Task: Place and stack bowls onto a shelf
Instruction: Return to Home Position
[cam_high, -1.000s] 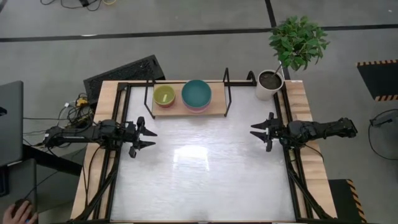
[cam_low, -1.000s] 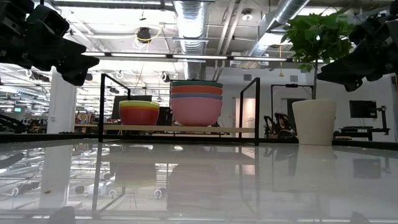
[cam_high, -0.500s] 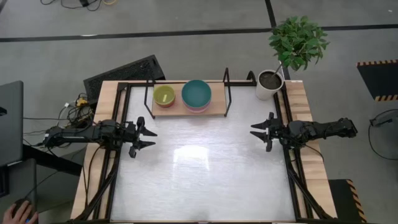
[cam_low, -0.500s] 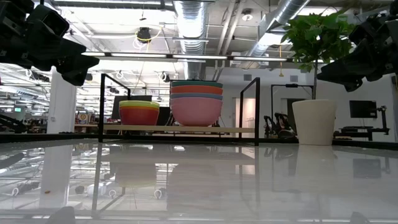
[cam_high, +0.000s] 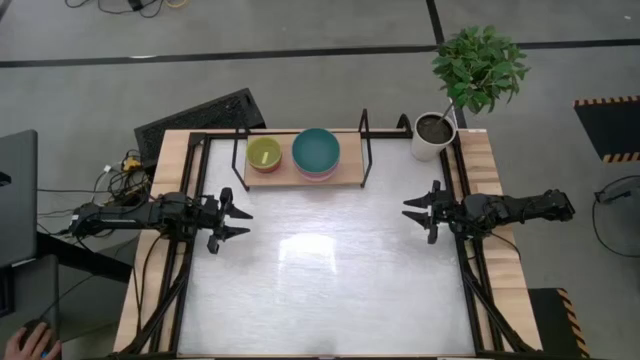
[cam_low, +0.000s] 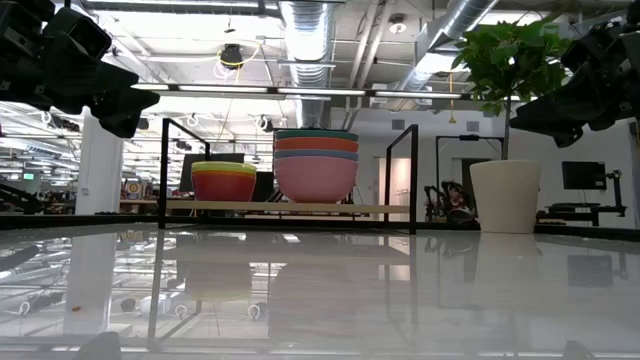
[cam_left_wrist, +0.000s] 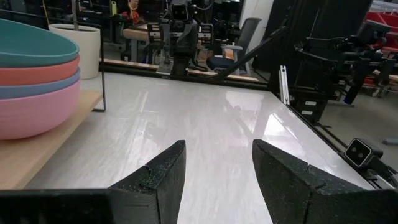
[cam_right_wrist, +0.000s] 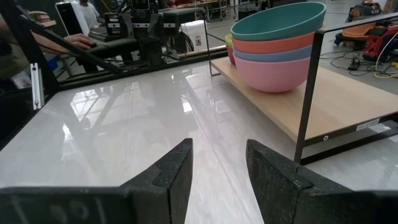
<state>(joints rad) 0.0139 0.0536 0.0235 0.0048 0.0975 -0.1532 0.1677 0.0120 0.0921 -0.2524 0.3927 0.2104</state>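
**A:** Status chk. L arm?

**B:** Left gripper (cam_high: 244, 222) sits over the table (cam_high: 320, 300) at its left edge, approx. mid-depth, pointing inward. Fingers (cam_left_wrist: 163, 175) part open, nothing betw. them. Wrist cam shows only bare tabletop in the gap.

**A:** R arm?

**B:** Mirror pos. Right gripper (cam_high: 406, 211) is at the right edge, facing the left one, well apart from it. Also part open and holding nothing. In the low view both hang above the surface w/o touching it.

**A:** Bowls, where?

**B:** Every bowl in view is on the shelf (cam_high: 352, 172), which stands at the table's far edge, roughly centre. Two stacks, side by side betw. the black posts.
- Large stack (cam_low: 315, 178): pink at base, then blue, red-orange, teal on top.
- Small stack (cam_low: 223, 185): on the left-arm side of the large one. Red at base, yellow band above, lime-green on top. Can't tell whether anything else is nested inside.

**A:** Stacks touching?

**B:** Just beside each other. Not touching, small gap betw. them.

**A:** Anything else on the table?

**B:** White plant pot (cam_high: 432, 136) w/ a leafy plant at the far right corner, beyond the shelf's right post and apart from it. Neither gripper is near the shelf or the pot.
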